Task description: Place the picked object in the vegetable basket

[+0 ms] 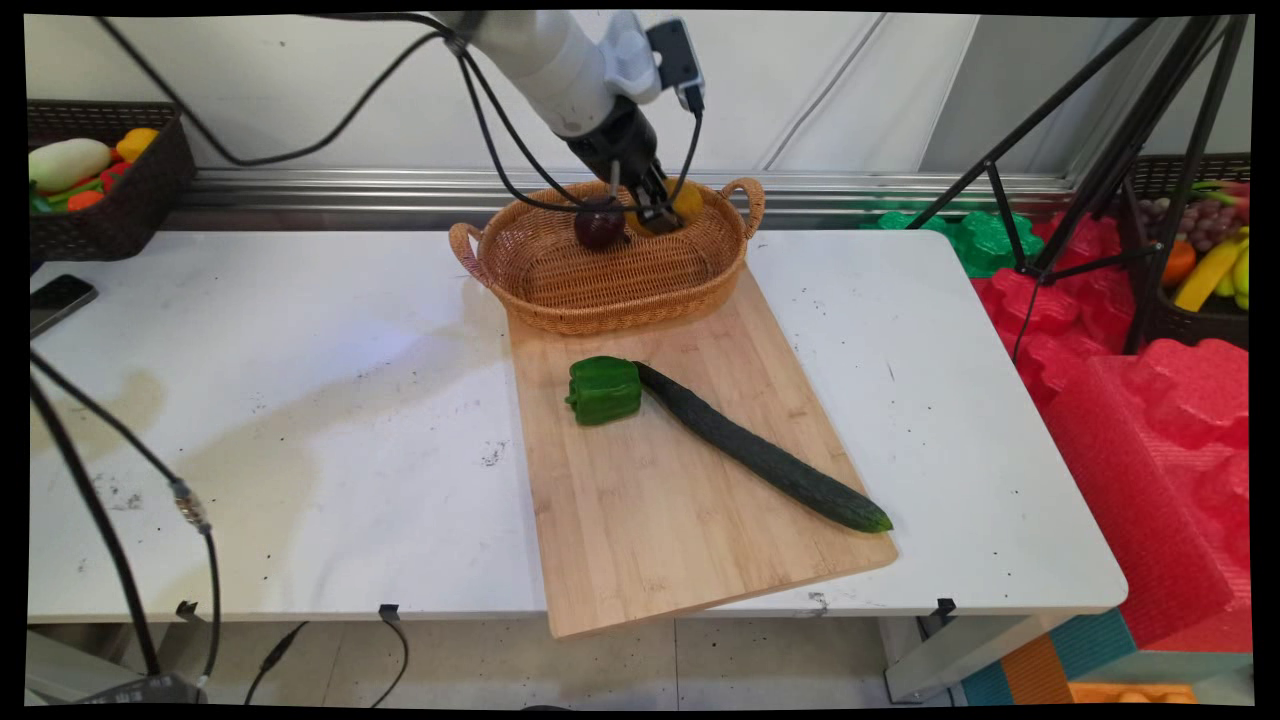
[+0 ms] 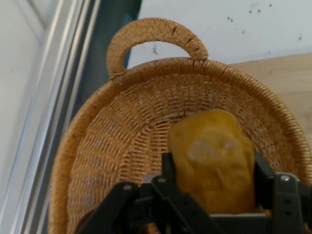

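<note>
My gripper (image 1: 660,214) reaches down into the far end of a woven basket (image 1: 600,318) with two handles. Its fingers press on both sides of a lumpy yellow vegetable (image 1: 688,200), so it is shut on it. In the hand view the yellow vegetable (image 2: 209,146) fills the gap of the gripper (image 2: 213,166) just above the basket's (image 2: 97,122) woven floor. A dark red round fruit (image 1: 598,228) lies in the basket just left of the gripper.
The basket stands on the far end of a wooden cutting board (image 1: 650,520). A green pepper (image 1: 605,390) and a long cucumber (image 1: 760,450) lie on the board. A phone (image 1: 58,298) lies at the table's left edge. Black cables hang from the arm.
</note>
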Action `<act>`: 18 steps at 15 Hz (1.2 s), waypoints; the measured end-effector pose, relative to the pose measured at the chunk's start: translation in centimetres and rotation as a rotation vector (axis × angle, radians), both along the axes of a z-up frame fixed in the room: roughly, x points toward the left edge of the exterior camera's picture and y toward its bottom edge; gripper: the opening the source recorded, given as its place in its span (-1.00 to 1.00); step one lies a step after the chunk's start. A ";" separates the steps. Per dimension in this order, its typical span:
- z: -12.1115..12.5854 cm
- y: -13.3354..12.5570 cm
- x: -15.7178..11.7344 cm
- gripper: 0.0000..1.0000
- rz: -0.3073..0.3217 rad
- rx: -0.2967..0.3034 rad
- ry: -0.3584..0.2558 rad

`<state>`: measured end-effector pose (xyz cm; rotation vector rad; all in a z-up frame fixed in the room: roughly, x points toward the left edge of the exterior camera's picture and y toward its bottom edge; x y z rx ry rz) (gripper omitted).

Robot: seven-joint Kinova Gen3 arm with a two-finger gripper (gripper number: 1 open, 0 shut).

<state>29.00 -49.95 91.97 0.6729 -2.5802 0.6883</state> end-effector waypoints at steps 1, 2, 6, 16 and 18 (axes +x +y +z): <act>-0.5 -0.5 -0.1 -1.00 -0.013 0.006 -0.006; -1.2 -1.3 -0.1 -1.00 -0.032 0.016 -0.015; -4.6 -4.7 -0.4 -1.00 -0.116 0.058 -0.046; -8.6 -8.6 -0.1 1.00 -0.239 0.104 -0.083; -8.7 -8.8 -0.1 1.00 -0.256 0.101 -0.088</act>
